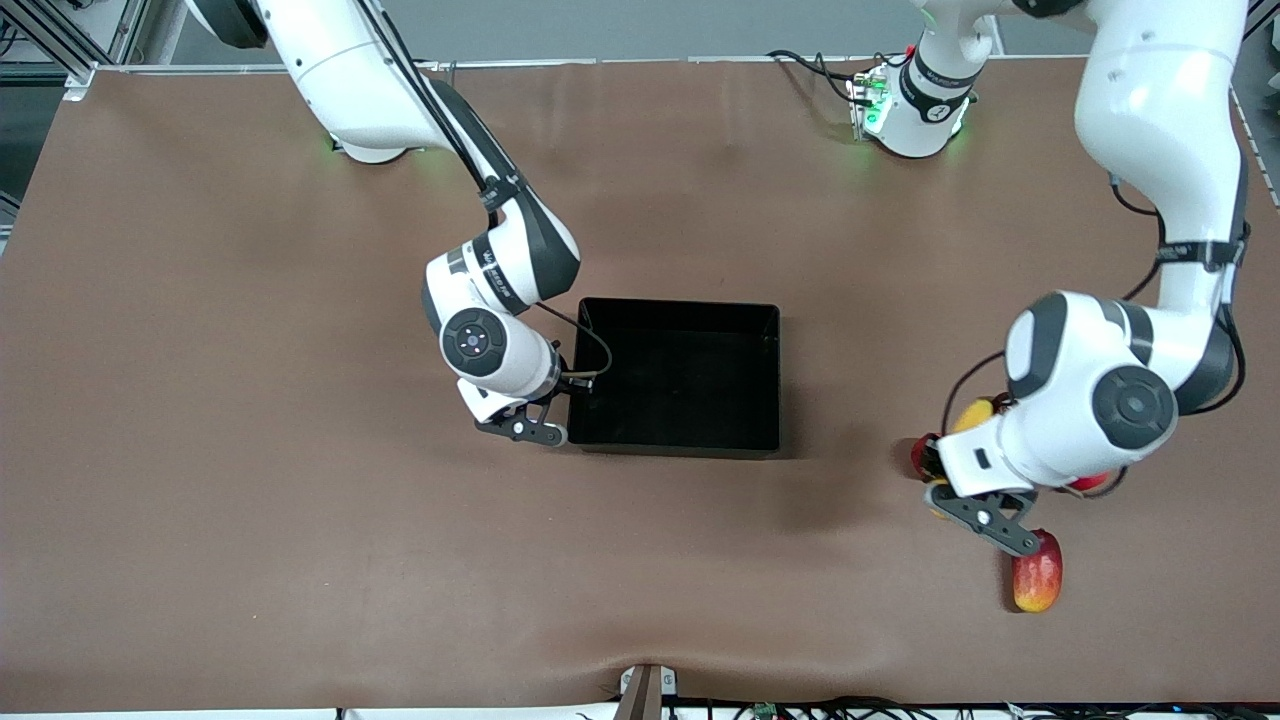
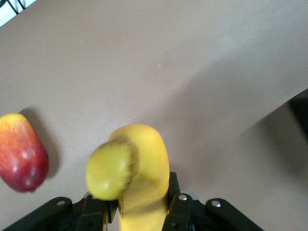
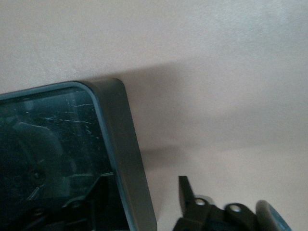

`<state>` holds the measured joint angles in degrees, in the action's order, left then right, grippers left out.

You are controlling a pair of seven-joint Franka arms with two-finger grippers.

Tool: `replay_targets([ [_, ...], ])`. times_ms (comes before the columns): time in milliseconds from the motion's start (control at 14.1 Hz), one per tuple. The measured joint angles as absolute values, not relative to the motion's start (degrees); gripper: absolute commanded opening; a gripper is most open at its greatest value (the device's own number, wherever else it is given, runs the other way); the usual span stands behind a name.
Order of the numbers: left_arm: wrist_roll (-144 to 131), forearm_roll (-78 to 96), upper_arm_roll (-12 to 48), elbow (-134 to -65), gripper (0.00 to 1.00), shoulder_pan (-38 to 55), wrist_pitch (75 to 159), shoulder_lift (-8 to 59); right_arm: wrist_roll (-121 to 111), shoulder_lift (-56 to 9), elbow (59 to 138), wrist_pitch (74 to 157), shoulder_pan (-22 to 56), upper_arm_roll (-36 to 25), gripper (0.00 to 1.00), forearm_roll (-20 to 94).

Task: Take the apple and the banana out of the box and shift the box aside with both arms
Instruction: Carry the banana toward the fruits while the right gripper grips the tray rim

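The yellow banana (image 2: 142, 168) sits between the fingers of my left gripper (image 2: 142, 195), which is shut on it. In the front view this gripper (image 1: 978, 508) is well above the table at the left arm's end, and bits of the banana (image 1: 975, 413) show past the wrist. The black box (image 1: 680, 375) stands mid-table. My right gripper (image 1: 570, 402) is open astride the box wall (image 3: 130, 163) near a corner, one finger inside and one outside. Two red fruit edges (image 1: 920, 455) (image 1: 1090, 482) peek from under the left arm; I cannot tell which is the apple.
A red-and-yellow mango (image 1: 1037, 575) lies on the brown table just nearer the front camera than the left gripper. It also shows in the left wrist view (image 2: 21, 151). The box is empty inside.
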<state>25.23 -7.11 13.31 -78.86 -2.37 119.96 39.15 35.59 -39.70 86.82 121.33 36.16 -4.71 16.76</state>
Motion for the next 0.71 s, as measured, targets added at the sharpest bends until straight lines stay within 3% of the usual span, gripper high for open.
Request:
replay_targets([
  [495, 37.0, -7.1, 8.7, -78.9, 0.0, -3.6, 131.1, 45.3, 35.6, -40.4, 85.9, 122.0, 36.4, -5.1, 0.0, 16.8],
  [708, 37.0, -7.1, 8.2, -78.9, 0.0, -3.6, 133.2, 47.2, 35.2, -39.3, 84.5, 117.9, 34.5, -5.8, 0.0, 16.8],
])
